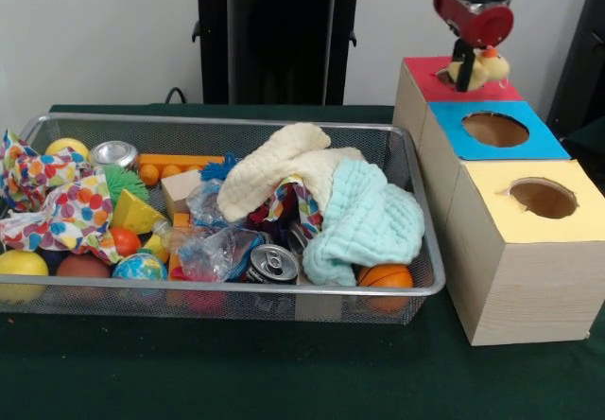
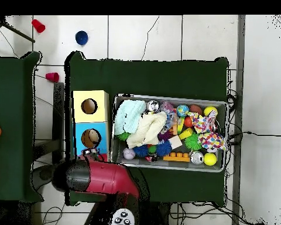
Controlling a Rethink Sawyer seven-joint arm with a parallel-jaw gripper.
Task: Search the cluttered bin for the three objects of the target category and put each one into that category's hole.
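- Front view shows the gripper (image 1: 470, 68) over the red box (image 1: 423, 84), at the far right.
- Its jaws pinch a yellow duck (image 1: 482, 67) with an orange beak.
- The duck hangs just above the red box's top, right at the hole.
- A blue box (image 1: 492, 134) sits next to the red one, nearer to us. Its round hole is open.
- A yellow box (image 1: 529, 240) is the nearest of the three. It has a round hole too.
- A wire bin (image 1: 227, 292) sits to the left of the boxes, on the green table (image 1: 236, 373).
- A cream cloth (image 1: 269, 169) and a pale blue cloth (image 1: 364, 221) lie in the right part of the bin.
- A can (image 1: 274, 264) lies near the front wall, and an orange ball (image 1: 385, 276) sits in the near right corner.
- A dotted cloth (image 1: 66, 207) and a yellow ball (image 1: 21, 267) are at the left end.
- Overhead view shows the red arm (image 2: 108, 176) covering the red box.
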